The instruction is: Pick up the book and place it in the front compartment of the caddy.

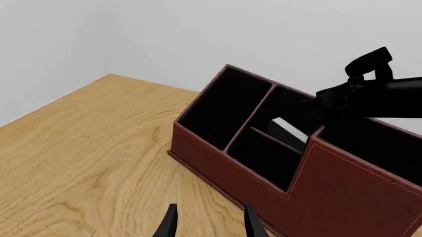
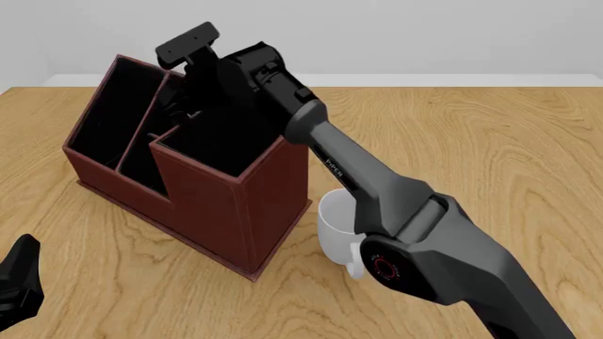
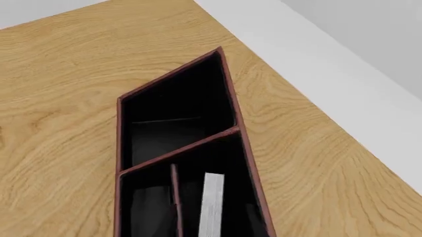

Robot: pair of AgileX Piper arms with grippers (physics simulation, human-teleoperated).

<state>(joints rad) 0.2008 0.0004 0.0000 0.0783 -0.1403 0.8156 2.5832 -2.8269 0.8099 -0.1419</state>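
The dark red-brown caddy (image 2: 212, 201) stands on the left half of the table, with its tall end nearest me. The book shows only as a white strip of page edges (image 3: 211, 202) standing upright inside the caddy (image 3: 228, 89), beside a thin inner divider. The same page edges (image 1: 290, 129) show behind the low front pocket. My right gripper (image 2: 191, 109) hangs over the caddy's middle. Its dark fingers are faint and wide apart on either side of the strip, not touching it. My left gripper (image 1: 211, 224) is open and empty, low over the table just short of the caddy (image 1: 343, 187).
A white mug (image 2: 335, 220) stands right beside the caddy's near right corner, partly behind my right arm (image 2: 396, 205). My left arm (image 2: 19, 289) sits at the table's near left. A white wall rises behind the far table edge.
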